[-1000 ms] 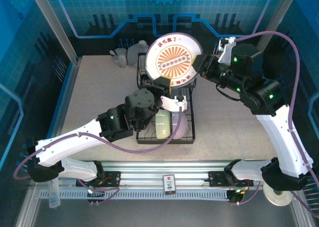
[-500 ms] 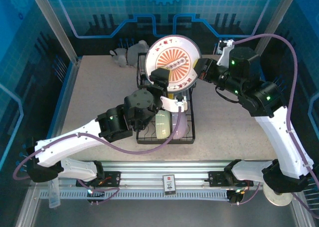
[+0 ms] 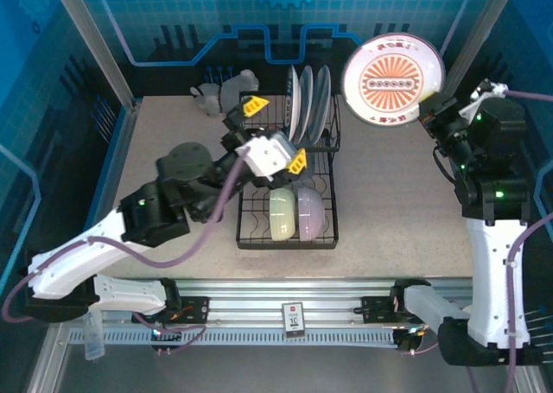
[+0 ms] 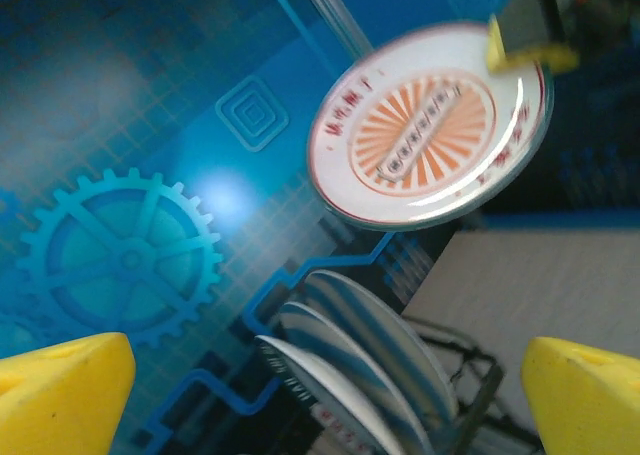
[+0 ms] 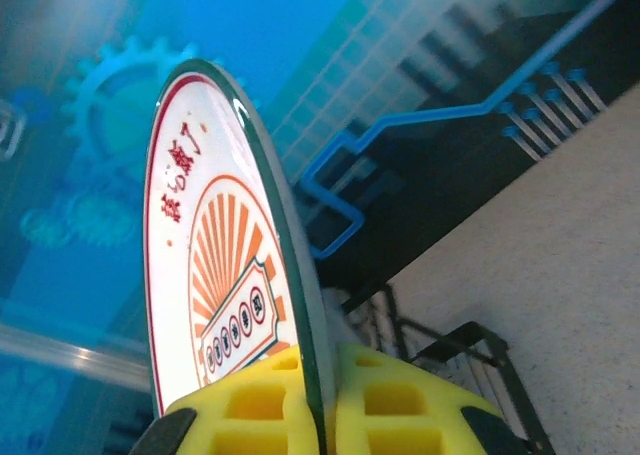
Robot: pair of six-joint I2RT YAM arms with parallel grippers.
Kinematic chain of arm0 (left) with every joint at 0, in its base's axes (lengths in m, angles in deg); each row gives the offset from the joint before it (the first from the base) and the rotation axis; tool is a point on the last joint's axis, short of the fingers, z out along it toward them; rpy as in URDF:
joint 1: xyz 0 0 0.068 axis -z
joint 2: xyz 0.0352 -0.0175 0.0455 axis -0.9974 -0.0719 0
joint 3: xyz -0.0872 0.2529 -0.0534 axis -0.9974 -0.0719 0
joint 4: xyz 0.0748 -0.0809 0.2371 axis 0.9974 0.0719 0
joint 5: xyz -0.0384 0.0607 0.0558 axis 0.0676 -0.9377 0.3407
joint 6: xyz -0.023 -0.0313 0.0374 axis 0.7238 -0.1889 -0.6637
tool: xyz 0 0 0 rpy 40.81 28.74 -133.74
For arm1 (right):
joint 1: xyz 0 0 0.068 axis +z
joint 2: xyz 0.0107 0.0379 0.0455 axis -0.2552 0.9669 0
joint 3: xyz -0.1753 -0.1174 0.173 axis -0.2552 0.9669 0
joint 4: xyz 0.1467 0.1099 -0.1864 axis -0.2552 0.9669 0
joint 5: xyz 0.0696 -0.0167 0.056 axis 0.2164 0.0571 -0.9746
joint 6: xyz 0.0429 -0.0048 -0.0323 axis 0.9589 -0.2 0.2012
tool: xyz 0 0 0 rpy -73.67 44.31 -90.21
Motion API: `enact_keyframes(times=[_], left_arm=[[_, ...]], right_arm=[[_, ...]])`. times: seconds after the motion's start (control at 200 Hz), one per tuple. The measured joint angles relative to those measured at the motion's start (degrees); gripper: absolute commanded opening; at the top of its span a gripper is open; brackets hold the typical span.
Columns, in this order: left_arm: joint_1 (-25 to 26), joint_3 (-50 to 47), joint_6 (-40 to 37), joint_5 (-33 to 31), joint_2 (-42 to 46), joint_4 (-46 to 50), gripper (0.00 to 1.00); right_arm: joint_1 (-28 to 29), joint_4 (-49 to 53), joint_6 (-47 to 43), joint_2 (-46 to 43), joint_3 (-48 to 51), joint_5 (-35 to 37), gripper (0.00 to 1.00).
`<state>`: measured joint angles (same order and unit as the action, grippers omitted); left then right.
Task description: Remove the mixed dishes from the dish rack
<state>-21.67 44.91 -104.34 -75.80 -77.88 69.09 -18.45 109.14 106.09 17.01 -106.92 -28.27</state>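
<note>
The black wire dish rack [image 3: 287, 244] stands mid-table. Three blue-striped plates [image 3: 308, 104] [image 4: 385, 360] stand upright in its rear slots. A pale green bowl [image 3: 282, 214] and a lavender bowl [image 3: 312, 212] lie in its front. A white plate with an orange sunburst [image 3: 394, 81] [image 4: 428, 127] [image 5: 210, 275] hangs in the air to the right of the rack, with my right gripper [image 3: 429, 114] [image 5: 322, 405] shut on its rim. My left gripper [image 3: 276, 134] [image 4: 320, 405] is open over the rack's left side, holding nothing, its yellow fingertips [image 4: 60, 393] wide apart.
A white animal figurine [image 3: 226, 89] sits at the back, left of the rack. Bare table lies to the rack's left and right. Blue panel walls close off the back and both sides. The rack's wire corner [image 5: 478, 341] shows below the held plate.
My left gripper opened, let go of the sunburst plate and rose. My right arm carried the plate to the right, away from the rack.
</note>
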Motion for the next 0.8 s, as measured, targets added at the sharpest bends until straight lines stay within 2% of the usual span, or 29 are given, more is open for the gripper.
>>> enact_keyframes(times=[0.2,0.385,0.58,0.796], left_arm=[[-6.3,1.2,21.2,6.3,1.7,6.2,0.99],[-12.5,1.4,35.6,13.7,1.4,13.3,0.99],[-14.3,2.4,42.7,18.9,-0.3,18.1,0.99],[-17.3,4.2,49.0,23.6,-2.6,21.5,0.99]], right_arm=[[-9.2,-7.3,8.2,-2.9,15.8,-1.2,0.0],[-11.2,-13.4,10.8,-2.8,27.0,-0.1,0.0],[-11.3,-23.8,9.2,2.3,35.8,1.6,0.0],[-11.4,-33.8,7.6,15.2,40.3,2.1,0.0]])
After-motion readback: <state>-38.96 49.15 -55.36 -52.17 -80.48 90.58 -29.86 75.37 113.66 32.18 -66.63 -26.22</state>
